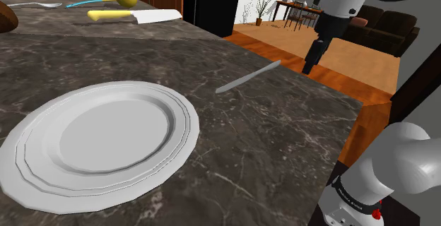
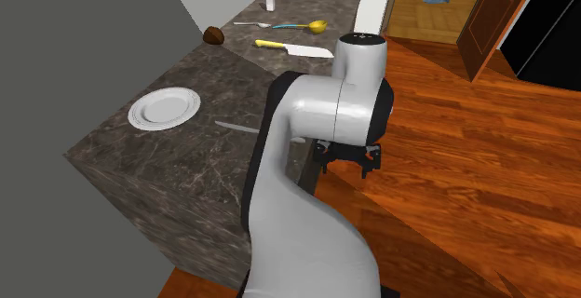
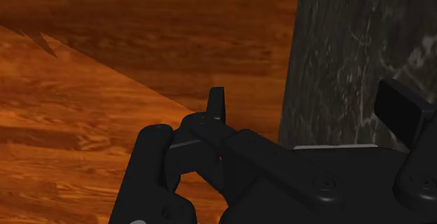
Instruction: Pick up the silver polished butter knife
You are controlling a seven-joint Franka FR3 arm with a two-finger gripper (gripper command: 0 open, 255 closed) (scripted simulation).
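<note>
While the gripper (image 1: 309, 65) hangs empty, jaws wide apart, beyond the marble counter (image 1: 283, 140), the butter knife (image 1: 247, 77) lies near that edge, at the shoulder view's left of the jaws, its long axis pointing toward them.

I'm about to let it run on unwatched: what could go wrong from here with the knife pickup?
1. The gripper hangs past the edge of the counter, over the wood floor; coming in low, it may hit the counter's side.
2. The butter knife lies flat near that edge; a nudge could slide it off.
</note>
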